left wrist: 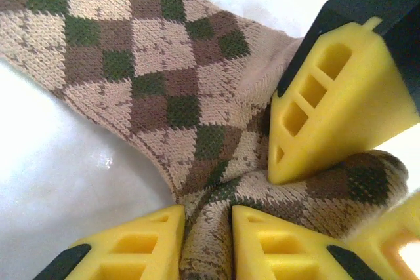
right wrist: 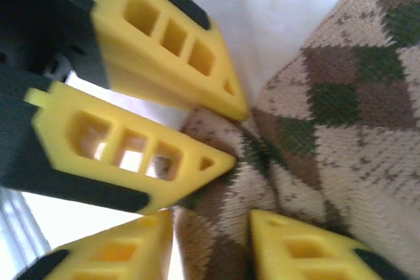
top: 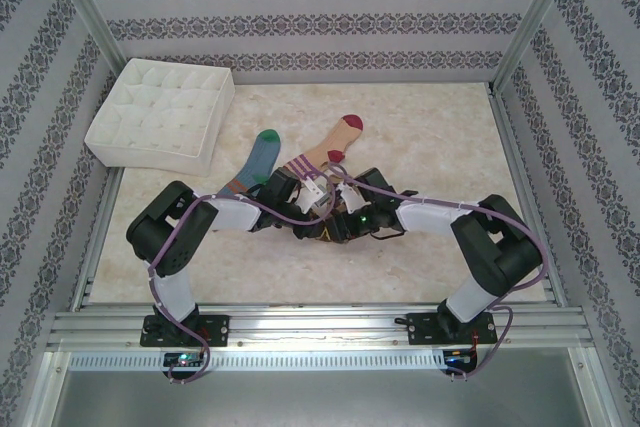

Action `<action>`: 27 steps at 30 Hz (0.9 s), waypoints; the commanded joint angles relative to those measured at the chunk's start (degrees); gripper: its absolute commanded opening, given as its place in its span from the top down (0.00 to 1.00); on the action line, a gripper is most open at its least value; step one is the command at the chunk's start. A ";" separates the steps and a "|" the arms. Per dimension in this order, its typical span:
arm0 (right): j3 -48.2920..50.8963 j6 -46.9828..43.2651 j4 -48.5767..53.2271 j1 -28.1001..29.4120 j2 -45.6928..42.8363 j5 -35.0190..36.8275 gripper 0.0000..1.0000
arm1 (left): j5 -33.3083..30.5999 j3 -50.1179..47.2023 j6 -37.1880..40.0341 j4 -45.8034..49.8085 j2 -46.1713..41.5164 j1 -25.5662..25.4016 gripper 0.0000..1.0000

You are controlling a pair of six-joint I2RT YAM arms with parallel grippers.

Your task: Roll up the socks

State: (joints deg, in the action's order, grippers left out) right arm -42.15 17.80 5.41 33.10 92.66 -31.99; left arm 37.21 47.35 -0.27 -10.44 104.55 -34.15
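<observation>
The brown-tan argyle sock lies bunched on the white table, its diamonds also showing in the right wrist view. My left gripper is part open around a raised fold of it between yellow fingers. From the opposite side my right gripper is closing on the same bunched end, and its finger presses into the fabric close by. In the top view both grippers, left and right, meet at mid-table and cover this sock. The blue sock with a green toe and the tan sock with a maroon toe lie flat just behind them.
A white quilted fabric box sits at the back left of the marbled table. Patterned walls and metal frame posts enclose the table on three sides. Purple cables loop over both arms.
</observation>
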 commanded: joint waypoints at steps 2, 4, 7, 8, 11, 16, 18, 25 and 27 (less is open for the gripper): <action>1.98 0.04 2.78 -1.12 0.05 4.92 0.83 | -3.09 -1.96 1.38 6.62 2.92 0.66 0.77; 1.44 -0.05 4.75 -1.67 1.10 6.10 0.91 | -2.85 -3.00 2.95 4.07 2.12 0.65 0.78; -0.80 -0.49 9.19 -2.18 3.80 7.67 0.97 | -2.52 -3.61 6.78 2.30 0.31 0.61 0.78; -1.50 -0.28 10.09 -2.30 4.69 7.98 0.98 | -2.29 -3.52 8.46 2.52 -0.37 0.58 0.78; -4.35 0.98 13.27 -2.78 8.28 8.98 0.99 | -0.55 -4.62 15.50 1.55 -4.57 0.58 0.76; -8.46 1.08 17.47 -3.56 13.14 7.76 1.00 | 0.01 -10.06 29.52 -4.24 -14.01 0.54 0.64; -9.76 1.02 18.58 -3.75 14.56 6.93 1.00 | 0.53 -11.64 36.29 -4.85 -16.10 0.49 0.64; -13.16 0.02 22.16 -4.18 18.62 3.64 0.99 | -12.85 -17.37 50.82 -16.72 -18.58 -5.14 0.62; -13.80 -0.06 22.95 -4.35 19.60 2.40 0.99 | -15.54 -16.44 54.55 -16.23 -17.25 -6.30 0.62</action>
State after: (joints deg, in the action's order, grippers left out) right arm -58.33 18.68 21.58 28.86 106.17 -37.87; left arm 28.03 30.52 43.33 -21.91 86.35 -38.76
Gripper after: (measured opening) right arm 0.074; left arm 0.383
